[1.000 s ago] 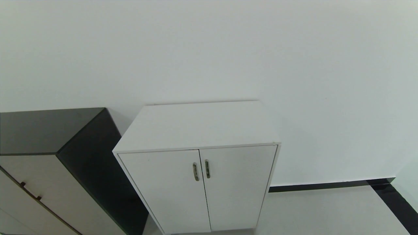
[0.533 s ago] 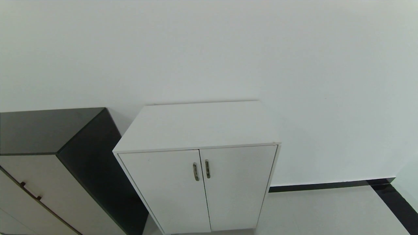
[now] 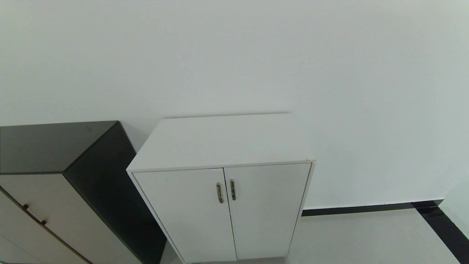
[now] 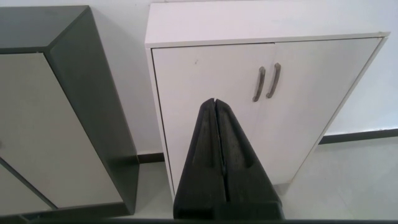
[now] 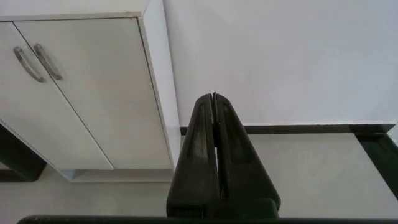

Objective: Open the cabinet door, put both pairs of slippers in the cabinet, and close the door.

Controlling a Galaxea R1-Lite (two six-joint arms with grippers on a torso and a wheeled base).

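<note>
White wall [image 3: 234, 55], pale floor [image 3: 366, 238], cabinet [image 3: 223, 143] doors closed, left gripper [image 4: 215, 102] and right gripper [image 5: 214, 98] pinched closed

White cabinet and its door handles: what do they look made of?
The white cabinet looks like laminated board with a smooth matt finish: flat panels, crisp edges, no grain. The handles seem to be metal, dull brushed bronze-grey, with a faint sheen along slim bows; coated plastic cannot be ruled out.
</note>
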